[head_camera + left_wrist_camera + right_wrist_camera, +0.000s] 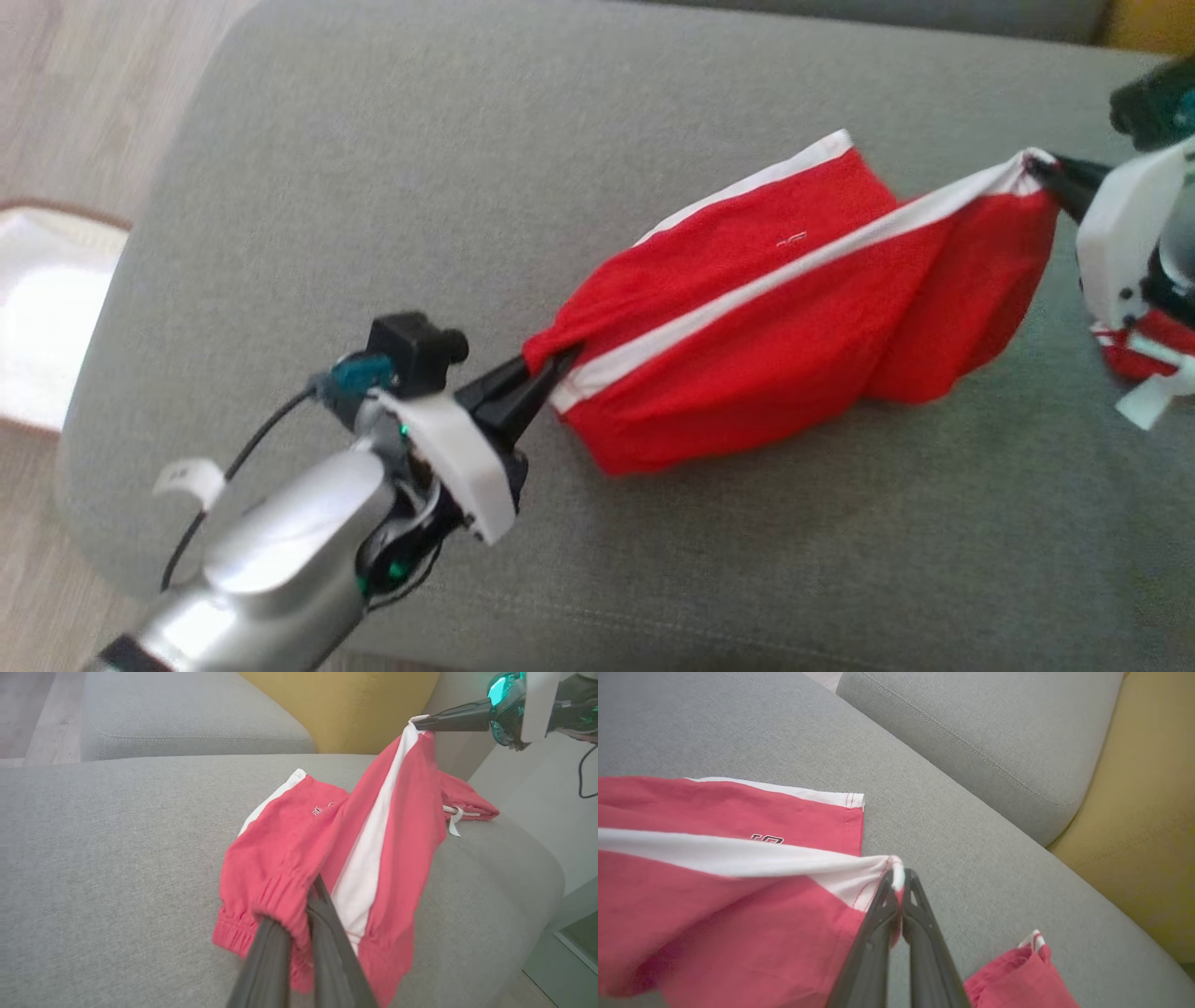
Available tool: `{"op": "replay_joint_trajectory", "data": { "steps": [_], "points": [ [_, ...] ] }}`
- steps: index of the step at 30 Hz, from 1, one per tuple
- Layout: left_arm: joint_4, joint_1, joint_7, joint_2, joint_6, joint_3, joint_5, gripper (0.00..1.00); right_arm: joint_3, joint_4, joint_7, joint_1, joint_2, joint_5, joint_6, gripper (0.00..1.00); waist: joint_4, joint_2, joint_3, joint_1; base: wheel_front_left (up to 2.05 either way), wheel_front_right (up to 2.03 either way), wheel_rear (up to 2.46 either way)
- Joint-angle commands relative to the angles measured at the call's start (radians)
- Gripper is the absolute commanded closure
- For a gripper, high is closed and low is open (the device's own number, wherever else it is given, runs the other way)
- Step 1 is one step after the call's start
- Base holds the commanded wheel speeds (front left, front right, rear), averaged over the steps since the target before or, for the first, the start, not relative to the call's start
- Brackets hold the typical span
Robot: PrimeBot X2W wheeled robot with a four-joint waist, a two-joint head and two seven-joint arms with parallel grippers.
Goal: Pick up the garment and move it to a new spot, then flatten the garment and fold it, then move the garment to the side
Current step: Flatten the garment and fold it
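Note:
The garment [784,327] is a pair of red shorts with white side stripes, stretched in the air between my two grippers over a grey sofa seat [467,168]. My left gripper [551,369] is shut on the elastic waistband end [280,891]. At the other end my right gripper [1036,168] is shut on the white-striped hem corner [892,868]. The shorts sag in the middle, and one leg [299,812] rests on the cushion. A separate red garment with a white drawstring [1031,961] lies near the right gripper.
The sofa's grey back cushion [994,732] and a yellow cushion [1143,826] lie behind the seat. Wooden floor with a pale mat [47,317] shows beyond the seat's left edge. The seat's rounded right end [528,868] drops off near the shorts.

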Motion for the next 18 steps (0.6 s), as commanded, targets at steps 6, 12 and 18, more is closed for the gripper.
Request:
{"op": "replay_joint_trajectory", "data": {
  "steps": [6,12,18],
  "points": [
    [0.085,-0.118,0.001,-0.026,-0.013,0.033,0.001,1.00,0.060,0.040,-0.001,-0.121,-0.013,-0.045,0.002,1.00,0.050,0.0000,0.086,0.0000,0.00,0.00,0.00],
    [0.199,-0.168,-0.017,-0.069,-0.025,0.024,-0.014,1.00,0.177,0.107,-0.021,-0.249,0.007,-0.062,0.002,1.00,0.074,0.0000,0.143,0.0000,0.00,0.00,0.00],
    [0.262,-0.208,-0.041,-0.103,-0.030,0.002,-0.016,1.00,0.281,0.159,-0.050,-0.340,0.022,-0.053,0.002,1.00,0.094,0.0000,0.182,0.0000,0.00,0.00,0.00]
  ]
}}
